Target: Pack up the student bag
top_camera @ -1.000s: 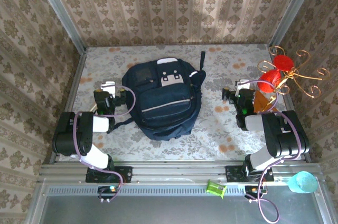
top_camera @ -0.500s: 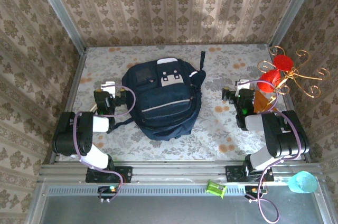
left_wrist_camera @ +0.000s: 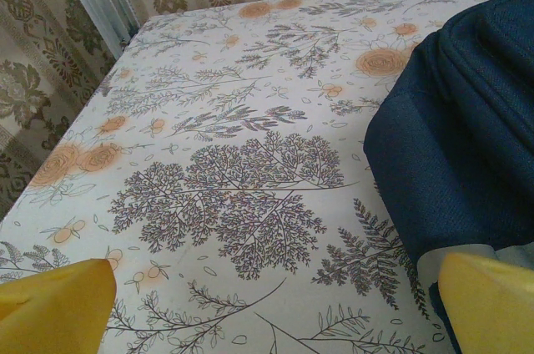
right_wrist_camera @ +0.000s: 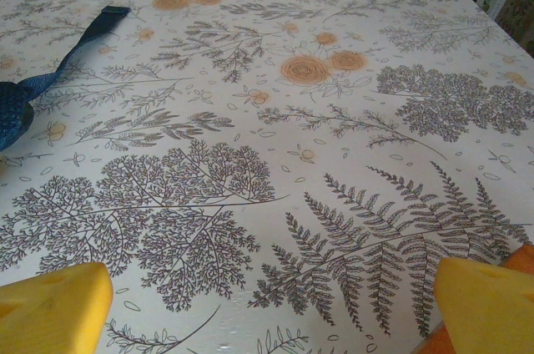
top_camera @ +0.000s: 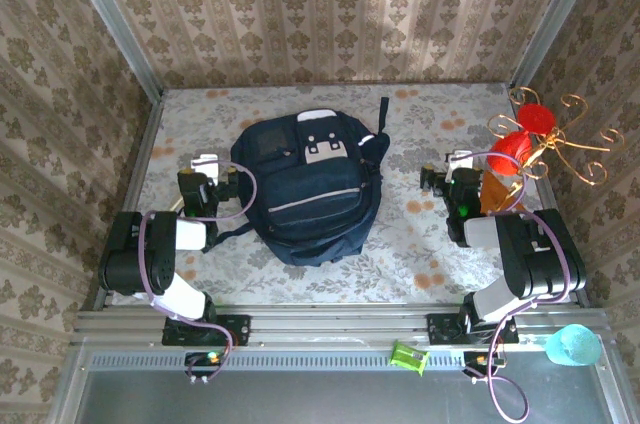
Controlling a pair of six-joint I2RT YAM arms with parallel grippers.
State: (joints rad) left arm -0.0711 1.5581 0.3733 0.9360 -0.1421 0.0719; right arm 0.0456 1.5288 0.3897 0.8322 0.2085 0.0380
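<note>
Desk (top_camera: 420, 244) surface is carrying the student bag (top_camera: 310, 194) at its centre, and the bag is lying flat with its front pocket facing up. Its long axis is running from 6 to 12 o'clock, with the top and its white-and-grey patch (top_camera: 322, 149) pointing to 12 and the carry strap (top_camera: 383, 114) trailing toward 1. Left claw (top_camera: 205, 166) is waiting just beside the bag at its 9 o'clock, and right claw (top_camera: 452, 166) is standing well apart at 3 o'clock. Both are spreading wide and holding nothing. The zips (top_camera: 312, 202) are looking closed, so opening the bag is probably the step in hand. One claw should be pinning the fabric near the top while the other is drawing a zip along its track, keeping the bag from sliding.
</note>
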